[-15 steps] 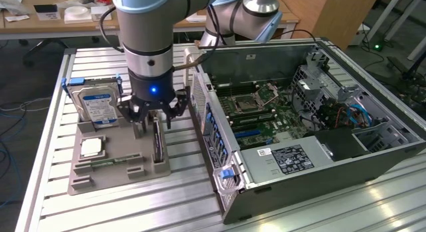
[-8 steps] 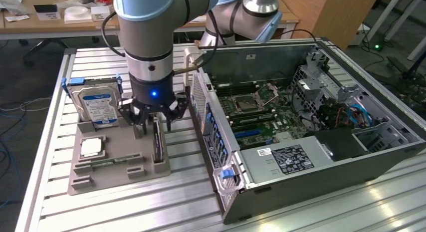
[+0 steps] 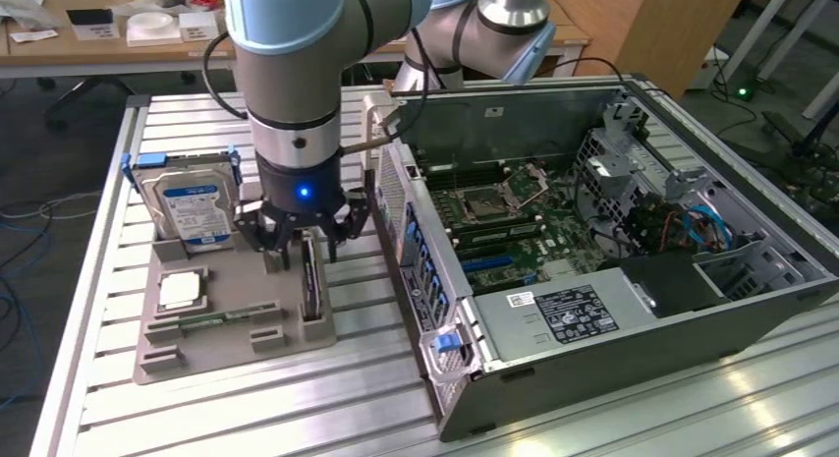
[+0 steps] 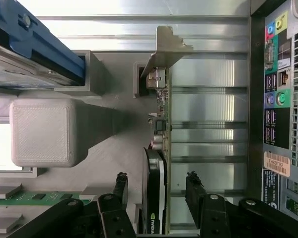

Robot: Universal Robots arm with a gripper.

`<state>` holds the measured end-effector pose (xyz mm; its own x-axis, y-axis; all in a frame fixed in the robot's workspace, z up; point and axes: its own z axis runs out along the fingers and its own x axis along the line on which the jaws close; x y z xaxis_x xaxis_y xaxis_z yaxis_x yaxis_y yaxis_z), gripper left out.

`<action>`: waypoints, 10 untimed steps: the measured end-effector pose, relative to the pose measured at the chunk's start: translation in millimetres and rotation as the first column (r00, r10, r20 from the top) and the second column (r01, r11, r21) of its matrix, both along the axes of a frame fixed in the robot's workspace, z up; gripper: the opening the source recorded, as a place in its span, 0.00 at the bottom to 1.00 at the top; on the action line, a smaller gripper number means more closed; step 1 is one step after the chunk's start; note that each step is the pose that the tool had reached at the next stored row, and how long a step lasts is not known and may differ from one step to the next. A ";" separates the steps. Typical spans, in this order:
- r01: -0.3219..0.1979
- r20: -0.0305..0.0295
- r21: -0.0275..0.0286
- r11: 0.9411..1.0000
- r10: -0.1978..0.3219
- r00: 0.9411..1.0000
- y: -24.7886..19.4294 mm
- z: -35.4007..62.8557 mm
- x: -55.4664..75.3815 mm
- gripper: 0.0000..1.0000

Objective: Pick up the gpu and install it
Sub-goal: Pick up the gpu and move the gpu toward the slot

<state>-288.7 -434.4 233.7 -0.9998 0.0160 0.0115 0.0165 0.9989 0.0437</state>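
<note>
arm (image 3: 299,103): hangs straight down over the holder (image 3: 196,354).
fingers (image 3: 271,239) (image 4: 194,191): wide apart, one on each side of the gpu (image 3: 312,280) (image 4: 159,163), with a gap on both sides.
gpu: stands on its thin edge in a slot of the gray holder; black side faces one finger, green side faces the other.
holder: lies on the table (image 3: 262,418), just beside the case (image 3: 630,378), on the exterior view's left of it.
hard drive (image 3: 191,209): stands up in a blue frame in the holder.
stick (image 3: 210,321): green, stands on its long edge in the holder.
case: lies open; the board inside shows.
</note>
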 end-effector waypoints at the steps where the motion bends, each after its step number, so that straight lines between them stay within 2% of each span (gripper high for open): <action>1: 0.000 0.000 0.000 1.000 0.000 1.000 0.0 -1.8 0.0 0.59; 10: 0.000 0.000 0.000 1.000 0.000 1.000 0.0 -20.1 0.0 0.59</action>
